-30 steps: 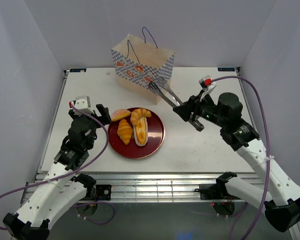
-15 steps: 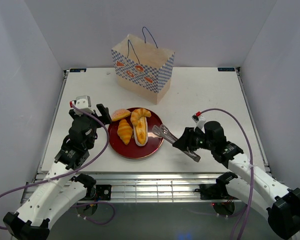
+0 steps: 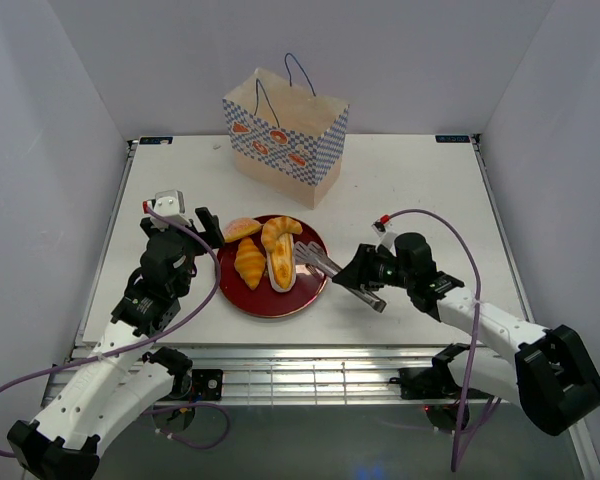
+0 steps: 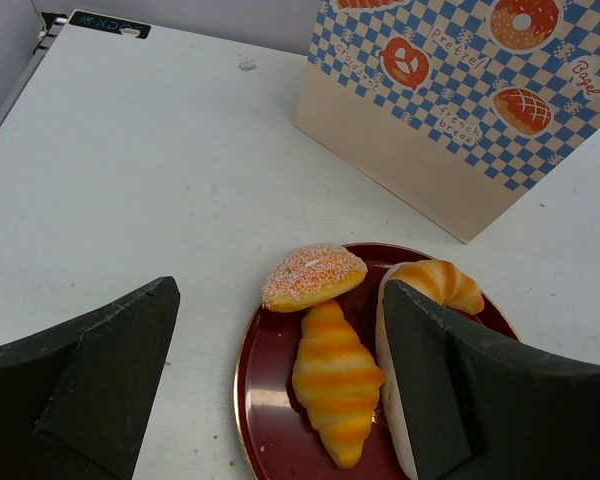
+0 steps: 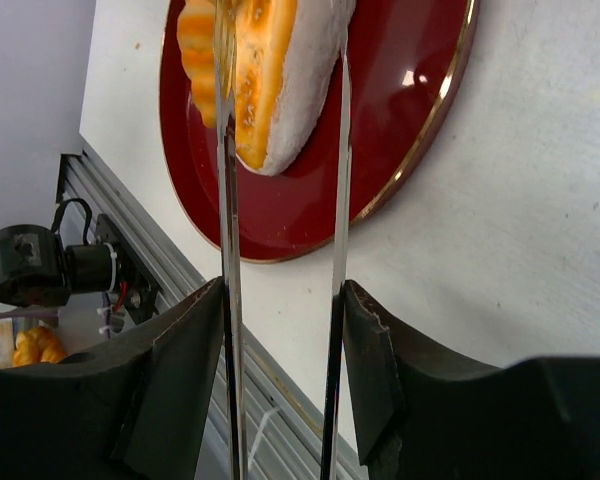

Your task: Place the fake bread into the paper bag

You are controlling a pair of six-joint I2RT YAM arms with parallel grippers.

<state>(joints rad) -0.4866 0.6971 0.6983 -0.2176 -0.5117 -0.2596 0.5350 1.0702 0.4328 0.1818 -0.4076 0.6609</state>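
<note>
The desk (image 3: 410, 190) is a flat white board, its near edge bordered by ribbed metal rails (image 3: 310, 365); a small dark sticker (image 3: 156, 141) sits at each far corner; two things rest directly on it; a dark red round plate (image 3: 305, 292) with a thin gold rim lies toward the near side, left of the middle; the paper bag (image 3: 285, 140) stands upright near the far edge, behind the plate and apart from it, set at a slant to the desk's edges; a faint grey speck (image 4: 246, 65) marks the surface just left of the bag
</note>
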